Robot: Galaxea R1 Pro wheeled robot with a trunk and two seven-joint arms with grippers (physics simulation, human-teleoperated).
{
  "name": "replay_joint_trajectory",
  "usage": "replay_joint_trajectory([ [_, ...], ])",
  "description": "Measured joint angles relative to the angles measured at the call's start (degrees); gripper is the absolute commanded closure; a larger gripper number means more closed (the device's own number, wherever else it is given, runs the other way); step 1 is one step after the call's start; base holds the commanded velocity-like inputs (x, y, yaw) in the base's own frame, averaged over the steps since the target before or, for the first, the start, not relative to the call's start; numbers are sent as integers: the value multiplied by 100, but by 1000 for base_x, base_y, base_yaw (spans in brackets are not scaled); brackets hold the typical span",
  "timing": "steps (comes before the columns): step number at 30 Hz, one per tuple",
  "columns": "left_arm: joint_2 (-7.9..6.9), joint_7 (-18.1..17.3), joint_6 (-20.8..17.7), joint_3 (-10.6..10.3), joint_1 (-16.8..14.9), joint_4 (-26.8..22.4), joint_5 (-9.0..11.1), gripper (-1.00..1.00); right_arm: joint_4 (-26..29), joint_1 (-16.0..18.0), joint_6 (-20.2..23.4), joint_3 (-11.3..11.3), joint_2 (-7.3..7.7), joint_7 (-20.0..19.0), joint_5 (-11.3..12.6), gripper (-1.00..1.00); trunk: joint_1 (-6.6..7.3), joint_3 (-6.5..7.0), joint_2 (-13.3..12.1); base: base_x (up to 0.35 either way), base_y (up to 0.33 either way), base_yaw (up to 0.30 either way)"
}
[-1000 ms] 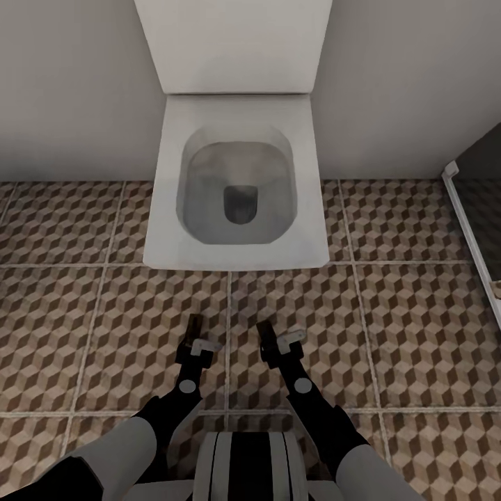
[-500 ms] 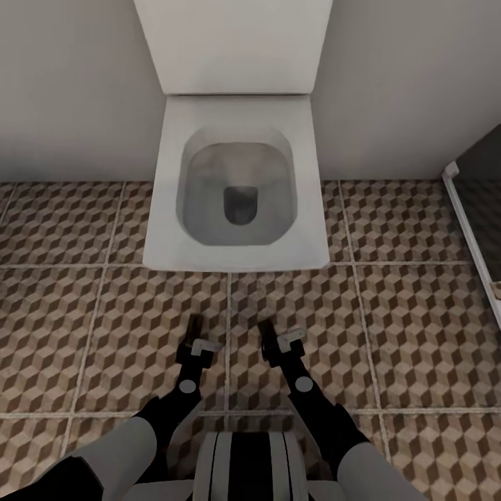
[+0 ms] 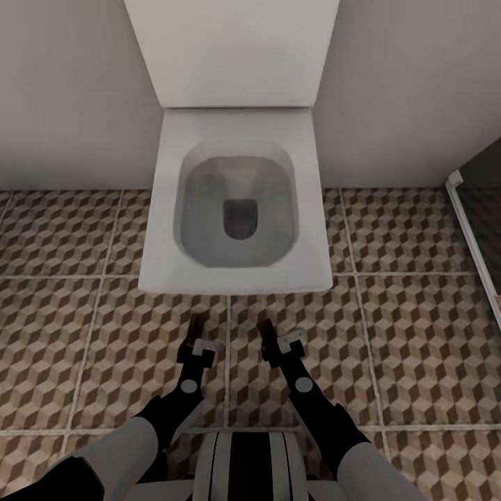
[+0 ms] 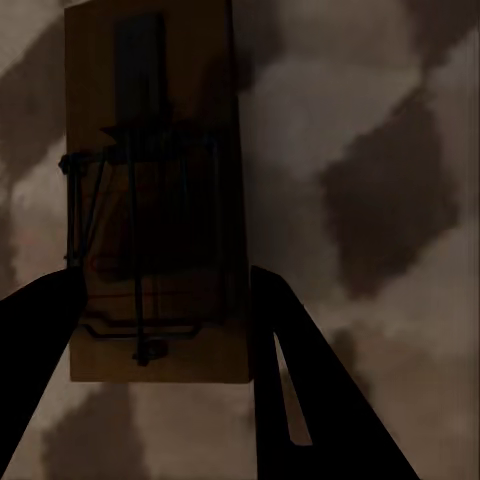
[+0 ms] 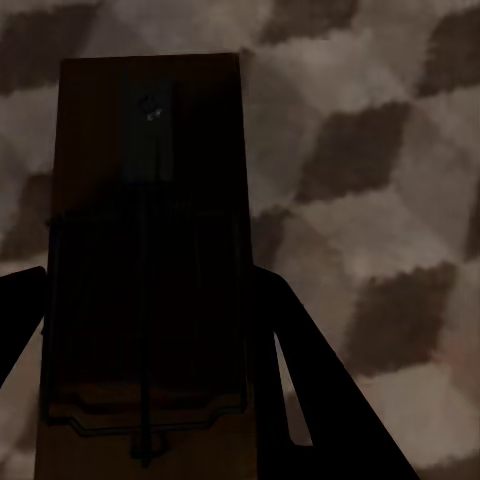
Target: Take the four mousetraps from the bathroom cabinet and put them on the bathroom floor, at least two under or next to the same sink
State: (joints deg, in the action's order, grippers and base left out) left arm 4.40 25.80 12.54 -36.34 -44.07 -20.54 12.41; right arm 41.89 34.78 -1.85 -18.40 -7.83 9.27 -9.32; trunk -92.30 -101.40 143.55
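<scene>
Both arms reach forward low over the bathroom floor (image 3: 417,334), in front of a toilet. A brown mousetrap (image 3: 197,324) sticks out of my left gripper (image 3: 197,332), which is shut on it. In the left wrist view the wooden mousetrap (image 4: 155,130) with its wire sits between the dark fingers (image 4: 300,390). My right gripper (image 3: 266,335) is shut on a second mousetrap (image 3: 264,327). The right wrist view shows that mousetrap (image 5: 150,200) clamped between the fingers (image 5: 310,390), above the cube-patterned tiles. The cabinet and the sink are out of view.
A white toilet (image 3: 309,209) with its lid raised stands against the grey wall straight ahead, its front edge just beyond both grippers. A white-framed dark panel (image 3: 474,236) runs along the right edge. Patterned tiles spread to the left and right of the toilet.
The whole head view has shifted: the toilet now sits lower and a little larger, so the camera has moved closer. Both grippers keep their hold on the mousetraps.
</scene>
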Motion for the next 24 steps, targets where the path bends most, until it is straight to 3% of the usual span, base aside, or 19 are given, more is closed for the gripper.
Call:
replay_joint_trajectory([
  [11, 8, 7, -5, 0, 0, -6, 0, 100, -138, 0, 52, 9, 0, 2, -1, 100, 1, 0, 0, 155, 0, 0],
  [14, 15, 9, -9, -21, 0, -7, 0, 100, -189, 0, 268, 18, 0, 25, -1, 100, 0, 0, 0, 36, 0, 0],
  [24, 48, -134, -8, -35, 0, 19, 1, 100, -618, 194, 356, 22, 23, 174, -6, 100, 0, 0, 0, 4, 0, 0],
])
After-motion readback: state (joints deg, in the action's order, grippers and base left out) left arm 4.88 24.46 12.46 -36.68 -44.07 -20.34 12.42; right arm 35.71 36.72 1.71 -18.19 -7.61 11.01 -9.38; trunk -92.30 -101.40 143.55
